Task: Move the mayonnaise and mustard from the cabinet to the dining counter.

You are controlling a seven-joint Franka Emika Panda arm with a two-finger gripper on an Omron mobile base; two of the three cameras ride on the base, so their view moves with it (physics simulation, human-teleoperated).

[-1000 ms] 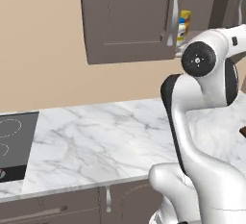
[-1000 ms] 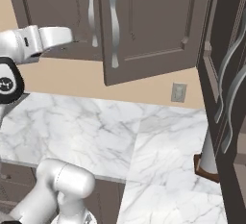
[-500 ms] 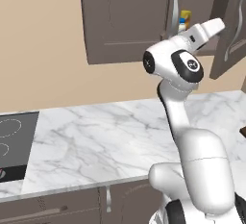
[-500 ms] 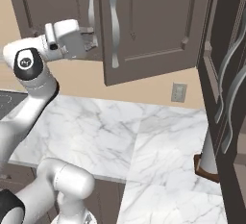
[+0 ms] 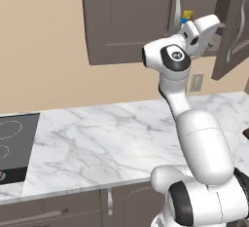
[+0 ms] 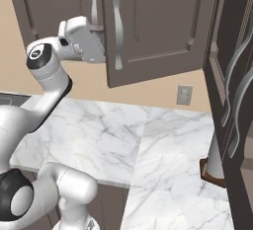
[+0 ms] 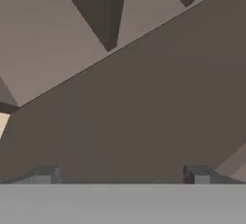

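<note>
Marble worktop (image 5: 112, 138) runs below me, white with grey veins, with a black cooktop (image 5: 14, 145) at its left end and a wall outlet (image 6: 184, 95) on the beige wall behind. Above it hangs the cabinet (image 5: 126, 19), dark brown, its left door shut and its right door swung open, both with long curved silver handles (image 6: 117, 29). In the right base view one open door (image 6: 153, 26) angles out toward me and blocks my look inside.

From the left base view I see my arm raised high, the hand up at the cabinet opening between the shut left door and the open right door. Just past the hand, the mustard (image 5: 188, 14) shows as a small yellow shape on the shelf, with a sliver of blue just beside it, probably the lid of the mayonnaise (image 5: 185, 21), though most of the jar is hidden behind my hand.

In the hand view the gripper (image 7: 120, 175) has its two dark fingertips (image 7: 45, 174) standing wide apart at the bottom of the picture, with nothing between them. Ahead of them I see dark brown cabinet panels at a steep tilt, and a strip of beige wall at the left edge.

A brown-based post (image 6: 215, 162) stands on the worktop at the right, partly behind the near door.
</note>
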